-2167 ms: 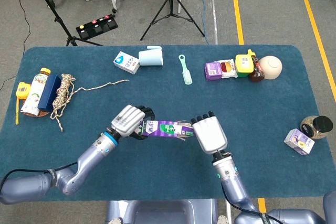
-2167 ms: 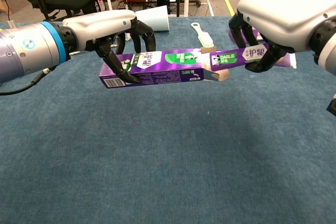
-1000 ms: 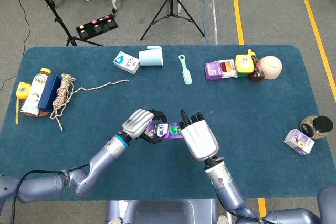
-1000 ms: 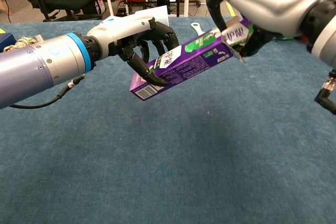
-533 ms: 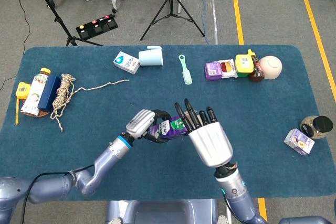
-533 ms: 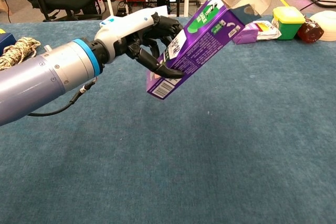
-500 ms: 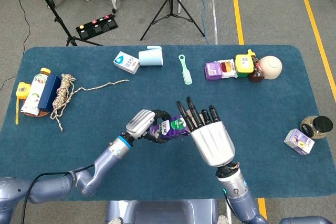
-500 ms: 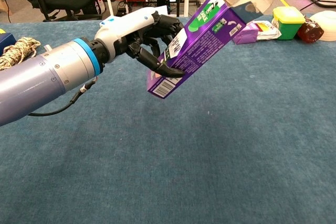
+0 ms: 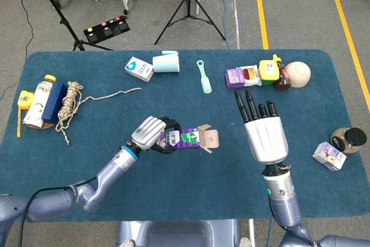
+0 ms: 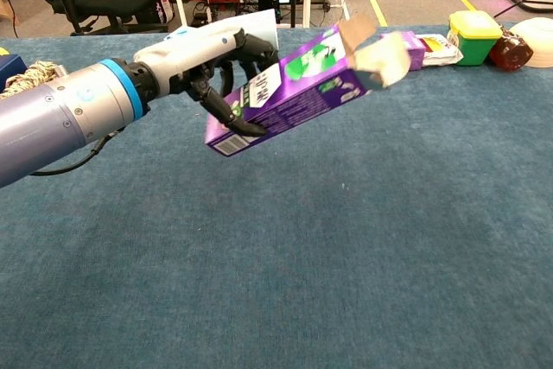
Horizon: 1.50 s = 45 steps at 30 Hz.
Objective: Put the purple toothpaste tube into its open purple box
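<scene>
Head view: we find the box [image 9: 186, 139] lifted over the desk [image 9: 87, 160], its long axis running left to right, open flaps at the end facing the right hand [image 9: 265, 134]. The left hand [image 9: 149, 132] is clamped on the box's closed end. The right hand stands well apart from the flaps, palm down, fingers straight and spread, holding nothing. We see no tube outside the box; we judge it is inside, though the mouth is not visible clearly enough to confirm.

Chest view: the box [image 10: 289, 88] is tilted, flap end raised and closed end lower, clear of the desk [image 10: 346, 283]. The left hand [image 10: 216, 62] wraps the lower end, fingers curled over the top and under the near face. The flaps stand open and blurred. Only a bit of the right hand shows here, at the top right corner.

In our judgement the left hand is nearer, and any closing move must approach along the box's axis from the flap end.
</scene>
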Each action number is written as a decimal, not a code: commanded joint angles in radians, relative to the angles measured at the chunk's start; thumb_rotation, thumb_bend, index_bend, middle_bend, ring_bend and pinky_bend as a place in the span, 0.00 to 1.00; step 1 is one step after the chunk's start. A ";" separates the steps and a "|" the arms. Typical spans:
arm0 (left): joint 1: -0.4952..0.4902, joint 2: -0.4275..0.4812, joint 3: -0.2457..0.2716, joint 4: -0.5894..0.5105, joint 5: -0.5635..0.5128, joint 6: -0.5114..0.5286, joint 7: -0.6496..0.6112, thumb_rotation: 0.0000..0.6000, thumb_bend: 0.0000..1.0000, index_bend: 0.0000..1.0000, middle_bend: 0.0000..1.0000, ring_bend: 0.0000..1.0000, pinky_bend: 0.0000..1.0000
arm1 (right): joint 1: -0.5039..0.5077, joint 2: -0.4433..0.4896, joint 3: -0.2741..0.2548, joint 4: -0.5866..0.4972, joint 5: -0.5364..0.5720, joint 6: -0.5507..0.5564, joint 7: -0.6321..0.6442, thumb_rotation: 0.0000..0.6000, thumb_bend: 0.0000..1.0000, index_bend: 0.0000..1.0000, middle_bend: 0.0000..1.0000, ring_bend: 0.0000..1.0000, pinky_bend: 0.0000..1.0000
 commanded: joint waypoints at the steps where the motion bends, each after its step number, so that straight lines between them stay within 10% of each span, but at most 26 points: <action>1: 0.002 0.021 0.013 0.020 -0.062 -0.047 0.141 1.00 0.21 0.51 0.43 0.37 0.60 | -0.013 0.014 0.011 0.089 0.066 -0.047 0.112 1.00 0.28 0.03 0.19 0.49 0.33; 14: -0.017 -0.099 0.005 0.197 -0.207 -0.159 0.276 1.00 0.21 0.49 0.37 0.25 0.38 | -0.033 0.010 0.002 0.276 0.142 -0.119 0.318 1.00 0.28 0.04 0.21 0.51 0.33; 21: -0.010 -0.088 -0.003 0.151 -0.201 -0.136 0.278 1.00 0.18 0.08 0.00 0.00 0.19 | -0.044 0.021 -0.004 0.270 0.133 -0.114 0.358 1.00 0.28 0.04 0.21 0.51 0.33; 32: 0.067 0.160 -0.015 -0.191 -0.179 -0.015 0.322 1.00 0.16 0.00 0.00 0.00 0.16 | -0.114 0.098 -0.057 0.200 0.018 -0.055 0.505 1.00 0.28 0.06 0.21 0.45 0.31; 35: 0.105 0.245 -0.003 -0.289 -0.196 0.022 0.370 1.00 0.13 0.00 0.00 0.00 0.16 | -0.134 0.108 -0.078 0.210 -0.015 -0.045 0.559 1.00 0.24 0.08 0.19 0.28 0.25; 37: 0.149 0.326 0.018 -0.371 -0.200 0.067 0.407 1.00 0.10 0.00 0.00 0.00 0.15 | -0.149 0.109 -0.097 0.241 -0.052 -0.028 0.589 1.00 0.13 0.10 0.14 0.11 0.16; 45: 0.425 0.517 0.163 -0.464 -0.040 0.383 0.255 1.00 0.07 0.00 0.00 0.00 0.12 | -0.194 0.108 -0.119 0.351 -0.102 0.012 0.711 1.00 0.00 0.12 0.07 0.02 0.01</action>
